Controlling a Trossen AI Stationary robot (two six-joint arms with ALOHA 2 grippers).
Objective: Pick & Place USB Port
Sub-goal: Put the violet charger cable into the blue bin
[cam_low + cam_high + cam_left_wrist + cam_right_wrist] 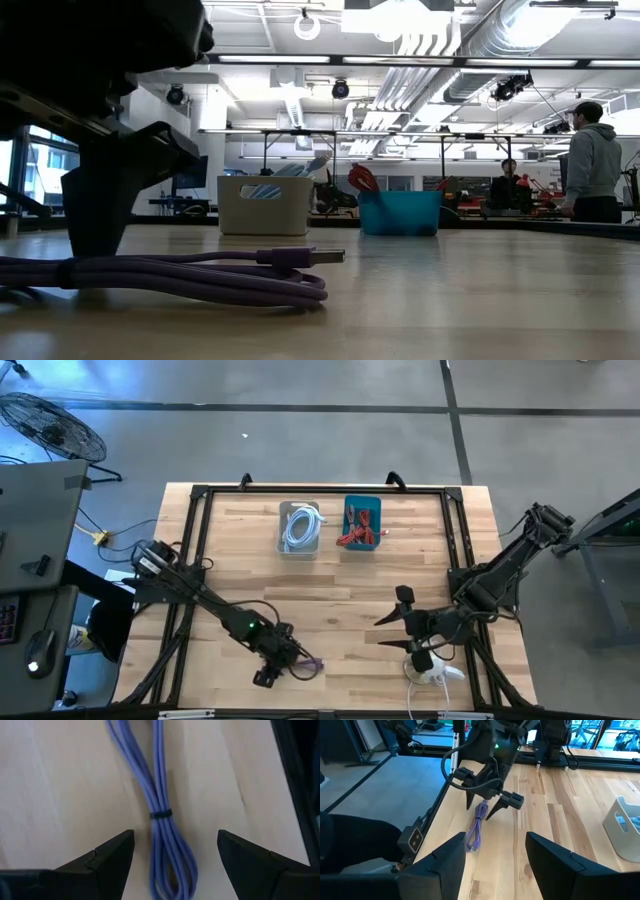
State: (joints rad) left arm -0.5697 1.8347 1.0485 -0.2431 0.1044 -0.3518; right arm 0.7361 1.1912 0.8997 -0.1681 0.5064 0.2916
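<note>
A purple USB cable (162, 815), bundled with a dark tie, lies flat on the wooden table near its near edge (308, 665); its plug (310, 257) points toward the table's right. My left gripper (175, 840) is open and points down over the bundle, one finger on each side, without visible touch (285, 663). My right gripper (495, 845) is open and hovers to the right of it (383, 632), facing the left gripper (487, 805) and the cable (476, 827).
A white bin (299, 528) with white cables and a blue bin (361, 523) with red cables stand at the far middle of the table. A white cable (432, 672) lies below the right arm. People (592, 165) stand beyond the table.
</note>
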